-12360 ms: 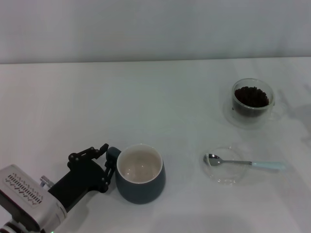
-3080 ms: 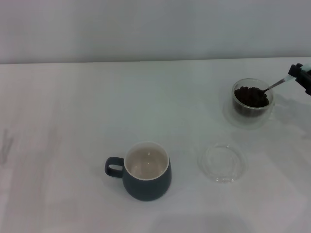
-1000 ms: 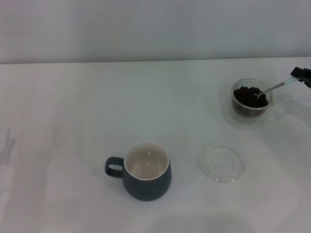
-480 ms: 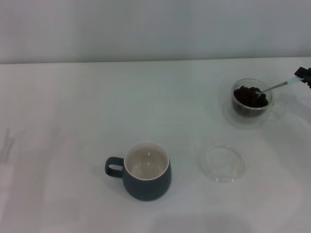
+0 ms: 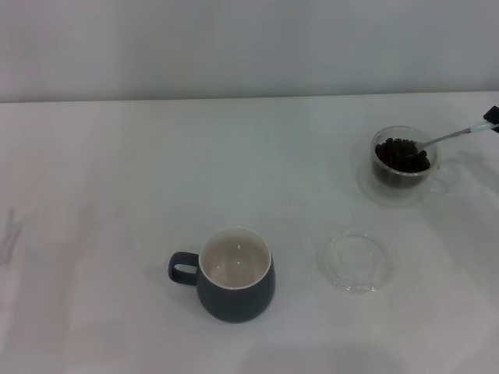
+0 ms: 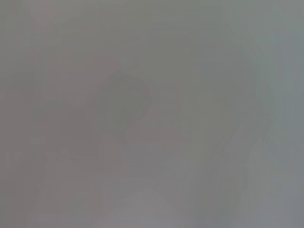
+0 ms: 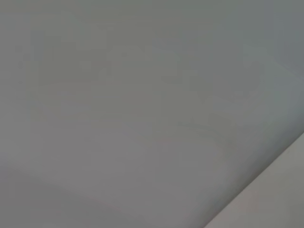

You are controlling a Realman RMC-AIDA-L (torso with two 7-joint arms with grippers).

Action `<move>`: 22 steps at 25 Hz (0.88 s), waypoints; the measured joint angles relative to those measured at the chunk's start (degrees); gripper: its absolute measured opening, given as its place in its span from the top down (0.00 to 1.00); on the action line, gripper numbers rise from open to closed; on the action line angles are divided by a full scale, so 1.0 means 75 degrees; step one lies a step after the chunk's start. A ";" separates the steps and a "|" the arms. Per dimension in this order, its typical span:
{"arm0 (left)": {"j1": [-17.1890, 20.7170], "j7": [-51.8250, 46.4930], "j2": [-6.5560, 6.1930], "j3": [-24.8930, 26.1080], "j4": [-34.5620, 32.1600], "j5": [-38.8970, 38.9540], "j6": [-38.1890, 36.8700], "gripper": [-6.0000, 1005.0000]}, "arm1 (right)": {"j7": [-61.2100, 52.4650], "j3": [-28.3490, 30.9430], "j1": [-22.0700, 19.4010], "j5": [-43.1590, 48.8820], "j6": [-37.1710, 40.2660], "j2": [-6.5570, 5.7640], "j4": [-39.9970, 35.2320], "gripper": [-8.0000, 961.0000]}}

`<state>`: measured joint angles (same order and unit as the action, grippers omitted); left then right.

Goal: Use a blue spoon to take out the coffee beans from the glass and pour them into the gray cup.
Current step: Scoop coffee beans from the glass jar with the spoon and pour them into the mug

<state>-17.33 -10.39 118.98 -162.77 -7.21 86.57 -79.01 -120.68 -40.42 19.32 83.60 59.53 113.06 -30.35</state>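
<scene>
Head view — right gripper edge-cropped

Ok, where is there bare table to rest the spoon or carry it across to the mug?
Open table fills the left and far side. A bare lane runs between the gray cup and the glass, passing behind the flat glass dish. Crowded only at the right edge, where the right gripper holds the blue spoon in the coffee beans.

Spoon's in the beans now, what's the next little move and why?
Probably lift the spoon straight up out of the glass, keeping its bowl level. Its tip sits in the beans, the right gripper holds the handle at the frame edge, and the cup looks empty.
</scene>
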 joint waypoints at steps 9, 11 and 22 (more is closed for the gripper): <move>0.0022 0.0002 0.0003 0.0000 0.0000 0.0000 0.0000 0.12 | 0.0001 0.0422 -0.0030 -0.0003 0.0463 -0.0011 0.0221 0.84; 0.0023 0.0007 0.0003 0.0000 0.0000 0.0000 0.0000 0.12 | 0.0001 0.0430 -0.0028 -0.0023 0.0621 -0.0023 0.0267 0.84; 0.0003 0.0017 0.0003 0.0000 0.0000 0.0000 0.0040 0.12 | -0.0049 0.0333 0.0139 -0.0049 0.1609 -0.0099 0.0600 0.84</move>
<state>-17.31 -10.26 119.01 -162.77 -7.21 86.57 -78.71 -121.05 -37.92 20.36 83.23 71.60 112.32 -25.85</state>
